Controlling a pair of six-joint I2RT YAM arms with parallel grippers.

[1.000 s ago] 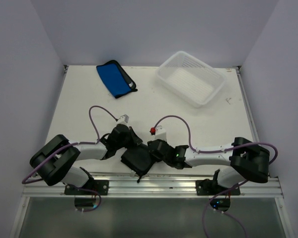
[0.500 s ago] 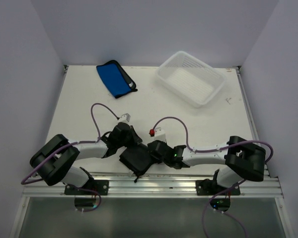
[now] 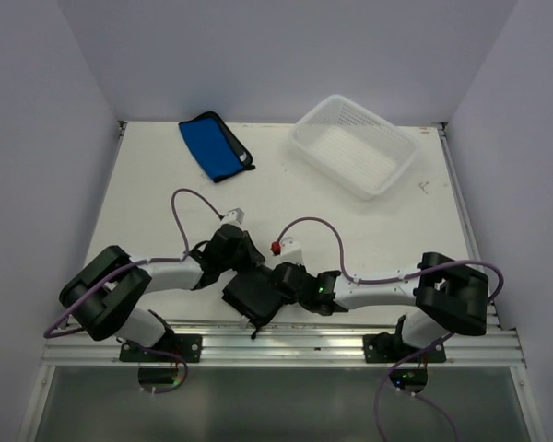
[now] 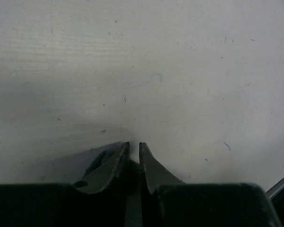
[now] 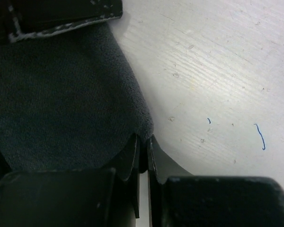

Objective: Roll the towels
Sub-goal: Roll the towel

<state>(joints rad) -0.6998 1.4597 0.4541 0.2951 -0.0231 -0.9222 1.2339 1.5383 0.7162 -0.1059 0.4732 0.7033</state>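
The dark grey-and-black cloth towel [image 3: 252,296] sits flat at the near edge of the white table [image 3: 166,203], between the two arms, with one corner poking out toward the metal rail. It's a folded square, not a proper roll yet.

The right fingers [image 5: 137,144] are clamped fully together right at its hem. From the right wrist view the cloth's edge runs out just where the tips meet, so I can't say whether they've caught any fabric. That's the first worry: with so little cloth in the bite, any pull could slide them straight off and the fold would flop open.

The left fingers [image 4: 141,150] are closed to a thin slit, with a dark fold bunched against them. It looks like a nip on the far corner, though it's shadowy down there. If one side lets go while the other tugs, the towel will skew instead of turning over evenly.

Second worry: both wrists are crowded over one small cloth, so a careless turn could knock them together or snag a purple cable.

Third: it's very close to the edge, and a drag that way could pull it onto the rail.

Further out, the bright blue towel with black edging [image 3: 212,147] lies at the far left, well apart, not visibly rolled. The white perforated plastic basket [image 3: 350,147] stands at the far right.
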